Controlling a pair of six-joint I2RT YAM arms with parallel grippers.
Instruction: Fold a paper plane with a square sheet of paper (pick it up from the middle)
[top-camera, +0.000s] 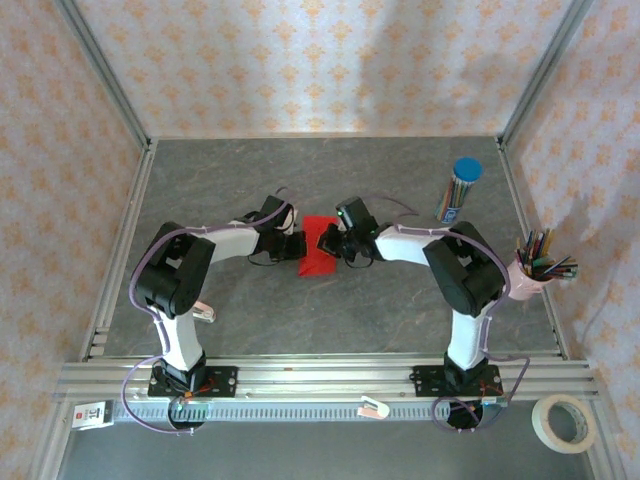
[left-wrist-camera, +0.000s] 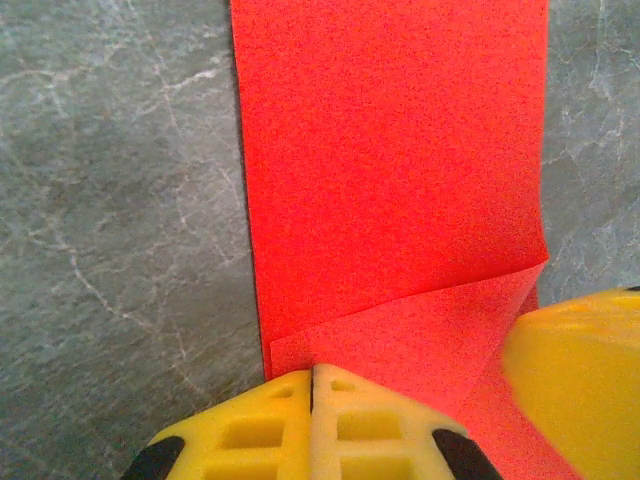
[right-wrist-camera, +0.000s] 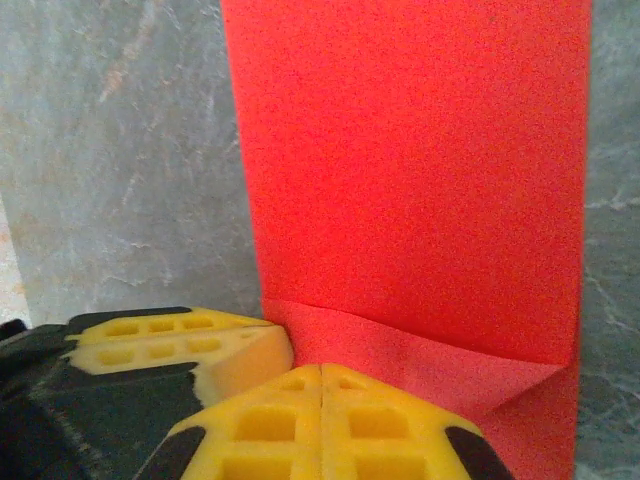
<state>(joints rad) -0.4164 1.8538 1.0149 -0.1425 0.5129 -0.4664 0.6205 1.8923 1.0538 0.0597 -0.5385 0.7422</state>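
Top external view first: we are seeing the red paper (top-camera: 318, 247) lying flat on the grey table (top-camera: 300, 180), about midway between the two arms. The left tool (top-camera: 295, 245) is meeting its left edge and the right tool (top-camera: 336, 243) its right edge, so the two are facing each other across the sheet. Left wrist view is showing us the left tool (left-wrist-camera: 312, 378) clenched, its yellow fingers pressing together with no gap. Their tips are sitting at the near end of the red paper (left-wrist-camera: 390, 150), where a strip is lying folded over with a slanting edge, and a yellow finger (left-wrist-camera: 580, 380) of the right tool is resting on the paper at the lower right. Right wrist view is giving us the same from the other side: the right tool (right-wrist-camera: 320, 372) is likewise clenched at the folded end of the red paper (right-wrist-camera: 410, 150), with the left tool's fingers (right-wrist-camera: 180, 340) just beside it. We are not able to tell whether either tool is nipping any paper between its fingers. Well to the right, a blue-capped tube of pencils (top-camera: 460, 190) is standing on the table, a pink cup of pencils (top-camera: 535, 270) is sitting near the right wall, and a roll of tape (top-camera: 540, 420) is lying at the near right corner.
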